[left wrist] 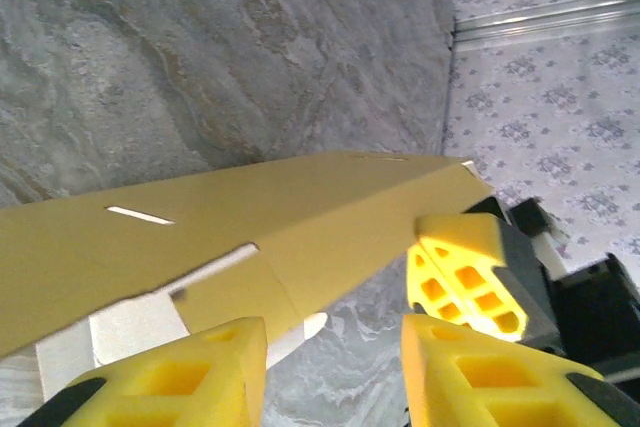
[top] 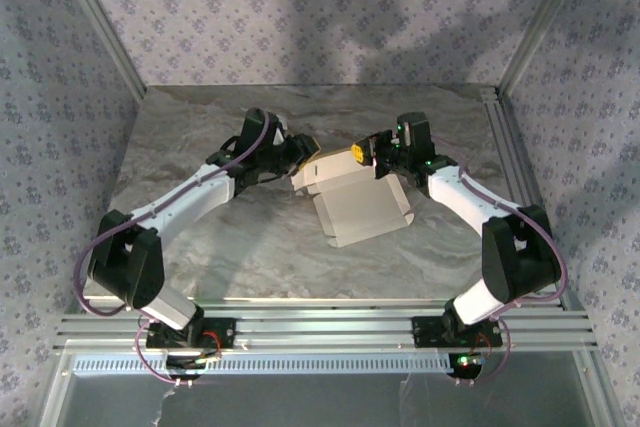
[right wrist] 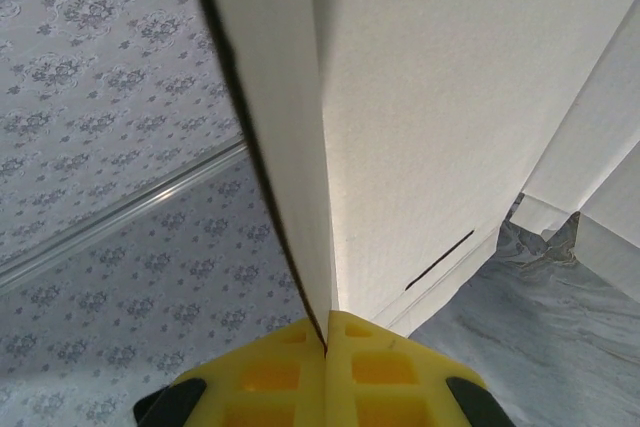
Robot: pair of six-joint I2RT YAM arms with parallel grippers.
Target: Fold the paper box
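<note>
The paper box [top: 360, 209] lies half unfolded in the middle of the table, its white inner panel flat and a yellow panel [top: 335, 154] raised along the far side. My right gripper [top: 377, 155] is shut on the right end of that raised panel; in its wrist view the fingers [right wrist: 327, 332] pinch the thin edge of the white card [right wrist: 450, 97]. My left gripper [top: 298, 154] hovers at the panel's left end. Its jaws [left wrist: 335, 342] stand open just short of the yellow wall [left wrist: 300, 217], with bare table between them. The right gripper's fingertips [left wrist: 465, 277] show at the far end.
The grey marbled table [top: 200, 147] is closed in by patterned walls on three sides. Aluminium rails [top: 330, 327] run along the near edge, and a frame rail [top: 500, 147] borders the right side. Both arm bases stand at the front.
</note>
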